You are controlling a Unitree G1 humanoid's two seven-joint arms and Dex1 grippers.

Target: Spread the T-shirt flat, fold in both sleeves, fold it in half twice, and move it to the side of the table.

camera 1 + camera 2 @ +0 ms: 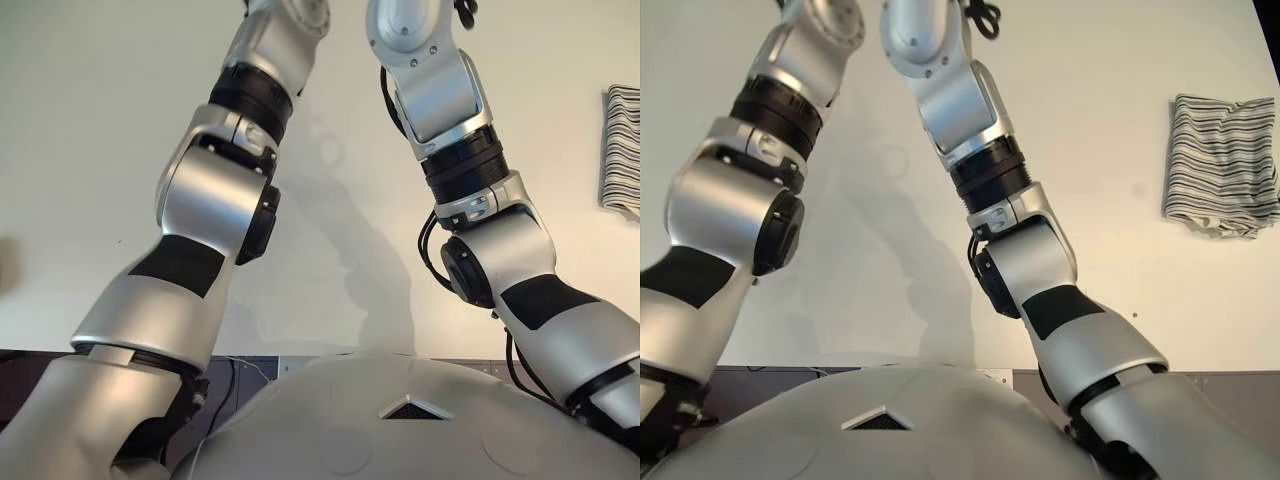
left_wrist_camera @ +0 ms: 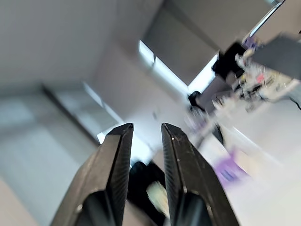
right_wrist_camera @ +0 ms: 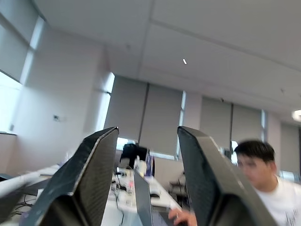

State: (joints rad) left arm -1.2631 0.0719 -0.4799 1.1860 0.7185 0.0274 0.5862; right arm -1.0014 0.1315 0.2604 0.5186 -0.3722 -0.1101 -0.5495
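Left gripper [image 2: 146, 128] holds its two fingers a narrow gap apart with nothing between them, and it points up toward the ceiling and the room rather than down at the table [image 1: 1110, 60]. The right gripper [image 3: 148, 131] is spread wider, also empty, and also aimed upward. Both arms rise over the middle of the table, the left arm [image 1: 215, 200] and the right arm [image 1: 980, 150] leaning toward each other at the top, so neither gripper is near any cloth.

The T-shirt [image 1: 1220, 165], striped in dark and light, lies as a compact folded bundle close to the right edge of the table and well back from the near edge. Its stripes run roughly one way across the bundle, which fits layers laid over one another, and its lower border looks a little uneven. The middle of the table, where the arms stand, is bare surface.

Judging from this layout, the folding and the move to the side look done. The T-shirt sits out of the working area because that is where the task wants it. The grippers are empty and lifted off the table probably because nothing is left to grasp, and keeping them high avoids dragging the bundle open.
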